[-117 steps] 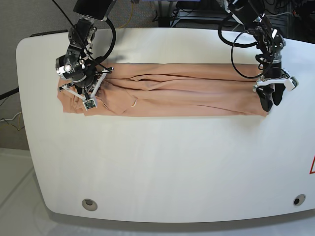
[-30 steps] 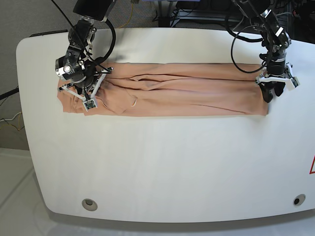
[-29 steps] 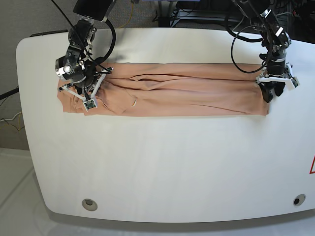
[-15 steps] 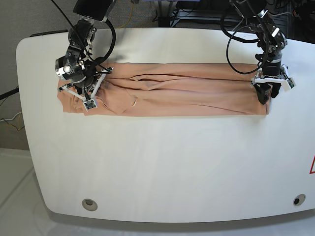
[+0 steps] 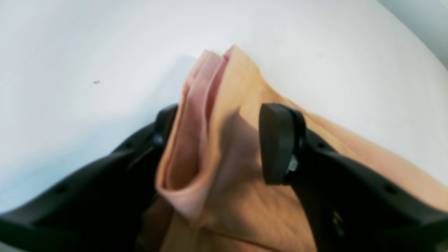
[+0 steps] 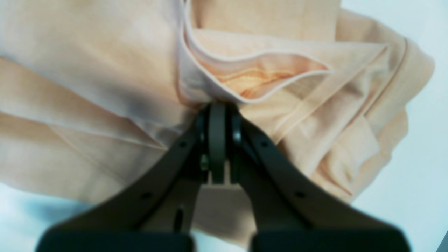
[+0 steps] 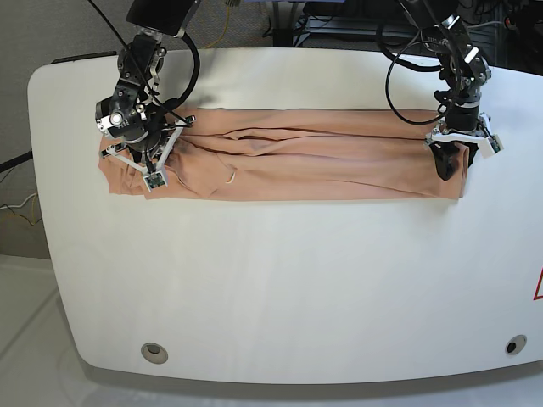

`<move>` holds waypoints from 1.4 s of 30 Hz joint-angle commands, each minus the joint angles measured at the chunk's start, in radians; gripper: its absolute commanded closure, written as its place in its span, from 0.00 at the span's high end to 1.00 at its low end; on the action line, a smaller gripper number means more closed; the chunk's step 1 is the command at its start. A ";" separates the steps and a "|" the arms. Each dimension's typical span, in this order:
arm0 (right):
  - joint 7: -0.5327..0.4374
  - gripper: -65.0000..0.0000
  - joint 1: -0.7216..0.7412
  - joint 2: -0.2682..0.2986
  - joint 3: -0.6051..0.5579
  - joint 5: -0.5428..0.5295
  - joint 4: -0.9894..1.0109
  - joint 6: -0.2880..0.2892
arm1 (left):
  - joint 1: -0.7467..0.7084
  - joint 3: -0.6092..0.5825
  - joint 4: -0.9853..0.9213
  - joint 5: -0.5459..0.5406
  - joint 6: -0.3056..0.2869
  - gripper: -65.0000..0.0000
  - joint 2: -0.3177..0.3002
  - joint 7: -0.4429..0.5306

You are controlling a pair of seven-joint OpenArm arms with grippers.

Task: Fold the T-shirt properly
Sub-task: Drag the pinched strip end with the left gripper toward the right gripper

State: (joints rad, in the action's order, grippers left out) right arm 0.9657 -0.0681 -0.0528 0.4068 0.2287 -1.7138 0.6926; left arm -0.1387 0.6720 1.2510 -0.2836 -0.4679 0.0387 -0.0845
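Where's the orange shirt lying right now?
In the base view the T-shirt lies as a long folded strip across the far half of the white table, between the right gripper and left gripper.

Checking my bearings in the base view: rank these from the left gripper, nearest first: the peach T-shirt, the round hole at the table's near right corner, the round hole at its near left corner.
1. Peach T-shirt, right under the left gripper.
2. Round hole at the near right corner.
3. Round hole at the near left corner, diagonally across the white table.

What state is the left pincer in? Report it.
Open: the left pincer straddles the T-shirt edge, with a fabric fold standing between its spread fingers.
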 commanded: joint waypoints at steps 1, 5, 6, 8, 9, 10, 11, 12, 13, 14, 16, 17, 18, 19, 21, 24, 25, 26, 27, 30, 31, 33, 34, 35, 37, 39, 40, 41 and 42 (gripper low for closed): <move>0.040 0.04 -0.002 0.005 0.002 0.022 -0.004 0.006 | -0.009 -0.004 -0.004 0.027 0.018 0.47 0.005 -0.068; 0.040 0.04 -0.002 0.005 0.002 0.022 -0.005 0.006 | -0.009 -0.005 -0.004 0.027 0.016 0.40 0.002 -0.068; 0.040 0.04 -0.002 0.005 0.002 0.022 -0.005 0.006 | -0.009 -0.005 -0.004 0.027 0.016 0.36 0.002 -0.070; 0.040 0.04 -0.002 0.005 0.002 0.022 -0.005 0.006 | -0.009 -0.005 -0.004 0.027 0.016 0.27 0.000 -0.070; 0.040 0.04 -0.002 0.005 0.002 0.022 -0.005 0.006 | -0.009 -0.007 -0.004 0.028 0.016 0.22 0.000 -0.070; 0.040 0.04 -0.002 0.005 0.002 0.022 -0.005 0.006 | -0.009 -0.010 -0.004 0.028 0.016 0.18 -0.001 -0.070; 0.040 0.04 -0.002 0.005 0.002 0.022 -0.005 0.006 | -0.009 -0.014 -0.004 0.028 0.016 0.14 -0.001 -0.070; 0.040 0.04 -0.002 0.005 0.002 0.022 -0.005 0.006 | -0.011 -0.021 -0.004 0.028 0.016 0.09 -0.001 -0.070; 0.040 0.04 -0.002 0.005 0.002 0.022 -0.005 0.006 | -0.011 -0.025 -0.004 0.028 0.016 0.06 -0.001 -0.070; 0.040 0.04 -0.002 0.005 0.002 0.022 -0.005 0.006 | -0.012 -0.031 -0.004 0.028 0.016 0.04 -0.001 -0.070; 0.040 0.04 -0.002 0.005 0.002 0.022 -0.007 0.006 | -0.023 -0.042 -0.004 0.028 0.016 0.03 -0.003 -0.070; 0.040 0.04 -0.002 0.005 0.002 0.022 -0.007 0.006 | -0.028 -0.050 -0.004 0.028 0.016 0.03 -0.003 -0.070; 0.040 0.04 -0.002 0.005 0.002 0.022 -0.007 0.006 | -0.031 -0.057 -0.004 0.028 0.016 0.03 -0.003 -0.070; 0.040 0.04 -0.002 0.005 0.002 0.022 -0.007 0.006 | -0.032 -0.065 -0.003 0.028 0.016 0.03 -0.003 -0.070; 0.040 0.04 -0.003 0.005 0.002 0.022 -0.007 0.006 | -0.037 -0.076 -0.003 0.028 0.016 0.03 -0.003 -0.070; 0.040 0.04 -0.005 0.005 0.002 0.022 -0.007 0.006 | -0.052 -0.090 0.002 0.028 0.016 0.03 -0.004 -0.070; 0.040 0.04 -0.005 0.005 0.002 0.022 -0.007 0.006 | -0.054 -0.094 0.003 0.028 0.014 0.03 -0.004 -0.070; 0.040 0.04 -0.005 0.005 0.002 0.022 -0.007 0.006 | -0.054 -0.100 0.006 0.027 0.014 0.03 -0.004 -0.070; 0.040 0.04 -0.005 0.005 0.002 0.022 -0.007 0.006 | -0.054 -0.102 0.016 0.027 0.014 0.03 -0.006 -0.070; 0.040 0.04 -0.005 0.005 0.002 0.022 -0.007 0.006 | -0.062 -0.105 0.040 0.025 0.014 0.03 -0.018 -0.070; 0.040 0.04 -0.005 0.005 0.002 0.022 -0.007 0.006 | -0.063 -0.105 0.048 0.024 0.014 0.03 -0.018 -0.070; 0.040 0.04 -0.005 0.005 0.002 0.022 -0.007 0.006 | -0.065 -0.107 0.068 0.024 0.013 0.03 -0.016 -0.070; 0.040 0.04 -0.005 0.005 0.002 0.022 -0.007 0.006 | -0.065 -0.107 0.083 0.024 0.013 0.03 -0.016 -0.070; 0.040 0.04 -0.005 0.005 0.002 0.022 -0.007 0.006 | -0.065 -0.108 0.092 0.024 0.013 0.03 -0.015 -0.070; 0.040 0.04 -0.005 0.003 0.002 0.022 -0.007 0.006 | -0.065 -0.119 0.115 0.024 0.013 0.03 -0.015 -0.070; 0.040 0.04 -0.003 0.003 0.002 0.022 -0.007 0.006 | -0.065 -0.128 0.143 0.024 0.013 0.03 -0.013 -0.071; 0.040 0.04 -0.003 0.003 0.002 0.022 -0.007 0.006 | -0.065 -0.133 0.154 0.024 0.013 0.03 -0.013 -0.073; 0.040 0.04 -0.003 0.003 0.002 0.022 -0.007 0.006 | -0.065 -0.137 0.171 0.024 0.013 0.03 -0.013 -0.085; 0.040 0.04 -0.003 0.003 0.002 0.022 -0.007 0.006 | -0.065 -0.139 0.180 0.024 0.013 0.03 -0.013 -0.093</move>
State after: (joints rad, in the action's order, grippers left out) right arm 0.9657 -0.0700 -0.0528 0.4068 0.2291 -1.7149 0.6926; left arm -0.2089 0.5407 1.3865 -0.2527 -0.4450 0.0273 -0.1738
